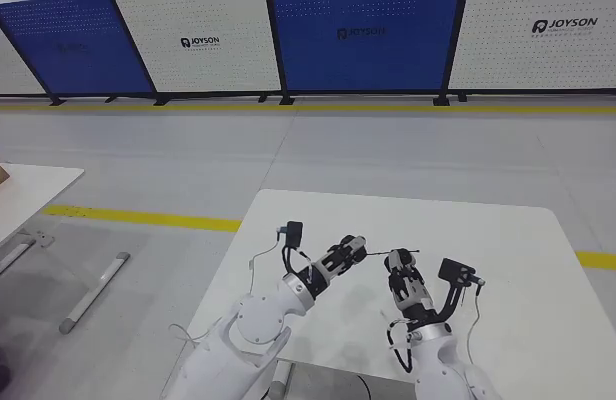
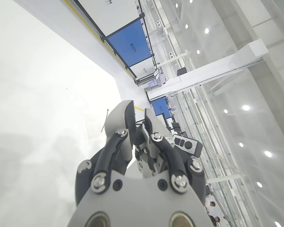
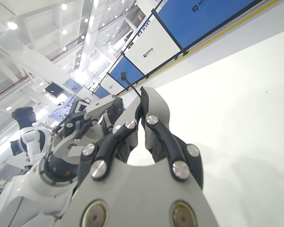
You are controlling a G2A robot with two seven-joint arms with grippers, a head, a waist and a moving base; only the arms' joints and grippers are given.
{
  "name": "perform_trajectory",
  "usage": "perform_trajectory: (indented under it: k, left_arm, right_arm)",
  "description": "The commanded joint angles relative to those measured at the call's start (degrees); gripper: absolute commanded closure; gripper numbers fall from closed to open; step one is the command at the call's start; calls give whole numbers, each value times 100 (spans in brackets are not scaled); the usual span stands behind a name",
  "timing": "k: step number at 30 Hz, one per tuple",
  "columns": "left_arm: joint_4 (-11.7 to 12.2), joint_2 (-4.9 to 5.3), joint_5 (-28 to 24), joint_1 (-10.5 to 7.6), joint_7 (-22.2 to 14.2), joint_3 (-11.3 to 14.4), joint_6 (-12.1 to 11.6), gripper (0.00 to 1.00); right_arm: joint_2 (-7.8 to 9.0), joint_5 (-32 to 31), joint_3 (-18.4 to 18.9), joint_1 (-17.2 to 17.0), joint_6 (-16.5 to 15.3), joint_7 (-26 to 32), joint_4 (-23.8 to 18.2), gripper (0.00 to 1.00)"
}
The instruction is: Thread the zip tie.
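Note:
A thin black zip tie (image 1: 408,251) is held level well above the white table (image 1: 508,260). My right gripper (image 1: 396,258) is shut on its strap. In the right wrist view the tie's square head (image 3: 123,75) sticks out past the closed fingertips of the right gripper (image 3: 142,91). My left gripper (image 1: 358,243) hangs close beside it, to its left in the top view, its fingers a little apart and the strap between them. In the left wrist view a stretch of the zip tie (image 2: 105,121) shows beyond one finger (image 2: 119,119) of the left gripper (image 2: 139,111).
The white table's far edge (image 1: 398,197) lies beyond both grippers. A second white table (image 1: 28,190) stands off to the left, with blue and white partition panels (image 1: 363,40) across the floor behind.

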Motion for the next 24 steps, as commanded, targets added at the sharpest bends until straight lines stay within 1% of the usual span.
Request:
perform_trajectory:
  k: [1,2,4,9,11,12,15,16,17,18,20,22,24]
  left_arm:
    - [-15,1,45,2,8,15,21,42]
    - [-23,1,63,1,8,22,24,33]
    - [-37,1,80,6,17,32,33,29]
    - [-35,5,259,12,-15,118,117,50]
    - [-18,-1,304,-3,0,175,139,47]
    - [-9,-3,322,-13,10,196,143,51]
    - [15,-13,378,-43,32,280,153,55]
    - [25,-17,397,-57,46,309,158,58]
    - [34,-20,407,-67,57,328,160,63]
    - [40,-23,410,-78,69,342,162,65]
    - [51,-29,418,-98,85,369,164,75]
    - [58,-32,416,-111,97,384,165,76]
    - [66,-35,402,-122,92,394,159,81]
  right_arm:
    - [-1,7,11,-10,5,-25,-4,100]
    - [-3,9,13,-14,9,-41,-5,100]
    - [-6,-10,14,-18,19,-79,-1,100]
    - [-13,-24,11,-24,21,-143,7,100]
    - [-14,-25,17,-29,6,-156,0,100]
    - [-14,-27,19,-33,-3,-161,-5,100]
    - [-12,-42,27,-53,-41,-169,-28,100]
    - [-11,-52,30,-62,-54,-168,-34,100]
    - [-11,-61,33,-68,-63,-170,-41,100]
    - [-10,-68,35,-75,-70,-171,-45,100]
    - [-8,-79,43,-89,-82,-171,-56,100]
    - [-7,-85,49,-101,-98,-163,-64,100]
    - [-2,-103,56,-106,-131,-117,-67,100]
